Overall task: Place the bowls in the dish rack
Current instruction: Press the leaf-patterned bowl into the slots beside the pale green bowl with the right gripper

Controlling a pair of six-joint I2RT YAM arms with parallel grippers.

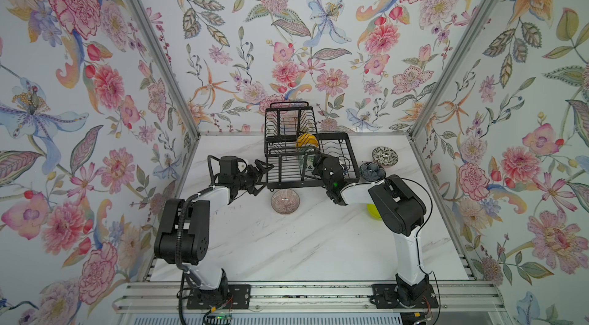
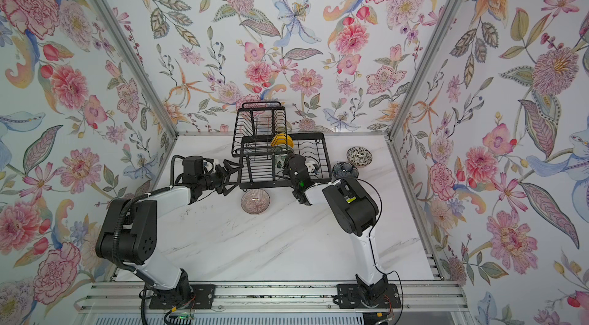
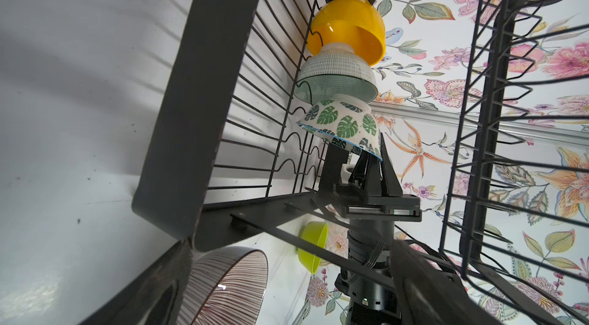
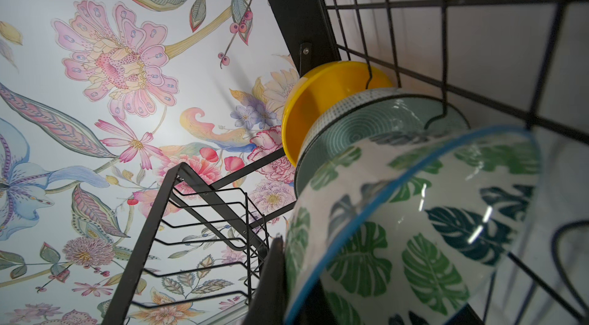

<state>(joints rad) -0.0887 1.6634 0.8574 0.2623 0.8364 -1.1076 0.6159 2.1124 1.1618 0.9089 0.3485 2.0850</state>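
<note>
Floral wallpaper (image 1: 287, 36) on 3 walls, white marble tabletop (image 1: 287, 243), alu frame posts (image 1: 153, 43)

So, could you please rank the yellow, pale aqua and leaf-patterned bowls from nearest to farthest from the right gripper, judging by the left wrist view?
1. leaf-patterned bowl: pinched at its rim by the right gripper, at the row's near end.
2. pale aqua bowl: middle of the row, right behind the leaf one.
3. yellow bowl: far end of the row, by the dish rack corner.

Yellow bowl (image 3: 345, 25); leaf-print bowl (image 3: 344, 122); black rack (image 3: 178, 116)
</note>
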